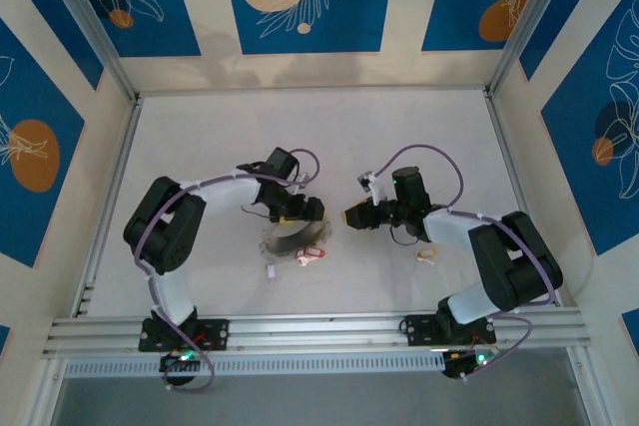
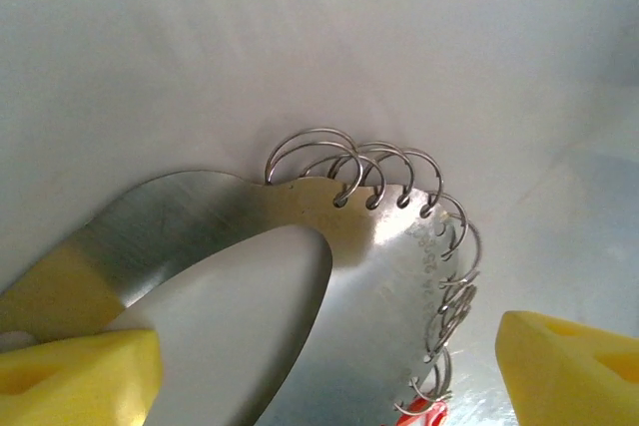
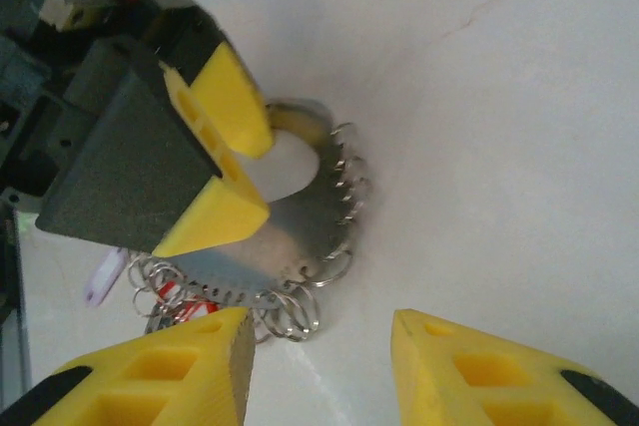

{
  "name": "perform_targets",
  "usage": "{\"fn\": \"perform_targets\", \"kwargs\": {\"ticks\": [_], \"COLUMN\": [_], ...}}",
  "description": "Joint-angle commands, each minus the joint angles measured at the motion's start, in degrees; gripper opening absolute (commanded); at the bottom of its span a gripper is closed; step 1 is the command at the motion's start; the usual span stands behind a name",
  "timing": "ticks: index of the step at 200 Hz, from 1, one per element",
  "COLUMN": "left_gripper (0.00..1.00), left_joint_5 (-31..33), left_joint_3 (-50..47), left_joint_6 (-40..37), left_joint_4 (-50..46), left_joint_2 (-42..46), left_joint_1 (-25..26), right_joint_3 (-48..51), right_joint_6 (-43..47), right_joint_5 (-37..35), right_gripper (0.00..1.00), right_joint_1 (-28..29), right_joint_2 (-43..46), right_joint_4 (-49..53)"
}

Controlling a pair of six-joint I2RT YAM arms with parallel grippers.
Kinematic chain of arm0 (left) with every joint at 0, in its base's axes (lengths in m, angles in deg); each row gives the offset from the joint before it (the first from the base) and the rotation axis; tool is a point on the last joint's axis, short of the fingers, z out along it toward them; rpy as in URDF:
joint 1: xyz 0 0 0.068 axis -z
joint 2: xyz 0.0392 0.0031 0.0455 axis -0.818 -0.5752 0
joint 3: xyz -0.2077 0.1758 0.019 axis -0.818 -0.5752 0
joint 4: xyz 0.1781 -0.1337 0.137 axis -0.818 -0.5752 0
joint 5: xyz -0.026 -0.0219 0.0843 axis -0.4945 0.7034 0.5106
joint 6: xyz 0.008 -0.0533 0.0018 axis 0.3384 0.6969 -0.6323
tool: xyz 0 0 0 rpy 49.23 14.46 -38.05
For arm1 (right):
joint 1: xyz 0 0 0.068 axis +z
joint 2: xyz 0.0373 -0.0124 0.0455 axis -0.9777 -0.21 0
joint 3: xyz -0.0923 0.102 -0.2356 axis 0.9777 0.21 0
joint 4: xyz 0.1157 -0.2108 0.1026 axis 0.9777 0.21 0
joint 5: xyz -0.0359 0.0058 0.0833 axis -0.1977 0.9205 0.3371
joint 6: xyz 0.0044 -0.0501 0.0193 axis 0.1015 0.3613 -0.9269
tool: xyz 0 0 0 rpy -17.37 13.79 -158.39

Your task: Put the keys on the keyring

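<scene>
1. One keyring (image 2: 384, 276), a flat metal crescent edged with wire rings (image 2: 344, 172), lay left of the table's (image 1: 200, 137) centre, toward its near edge.
2. One left gripper (image 1: 298, 213), jaws wide, stood astride it, one finger (image 2: 80, 371) touching, the other clear.
3. One right gripper (image 3: 319, 346), jaws partly apart and empty, sat just beside it.
4. Three keys lay loose: red key (image 1: 315, 253) among the rings; pale key (image 1: 272, 271) nearer the edge; cream key (image 1: 427, 254) well right.

The keyring (image 2: 374, 291) is lying between the left gripper's (image 2: 324, 346) jaws, just ahead of the right gripper's (image 3: 319, 331) jaws.
</scene>
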Motion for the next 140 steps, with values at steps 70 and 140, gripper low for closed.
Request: {"fn": "perform_targets", "kwargs": {"ticks": [70,140], "left_gripper": [0.9,0.95], "left_joint_5": [-8.88,3.96], "left_joint_3": [3.79,5.72], "left_joint_6": [-13.23,-17.04], "left_joint_4": [7.85,-14.38], "left_joint_2": [8.12,24.22], "left_joint_1": [0.7,-9.53], "right_joint_3": [-1.11,-7.01], "right_joint_6": [-1.83,-5.3], "right_joint_5": [-2.09,-3.29], "right_gripper": [0.34,0.35], "right_joint_1": [4.86,9.53], "right_joint_2": [3.44,-0.96], "right_joint_4": [13.54,22.72]}}
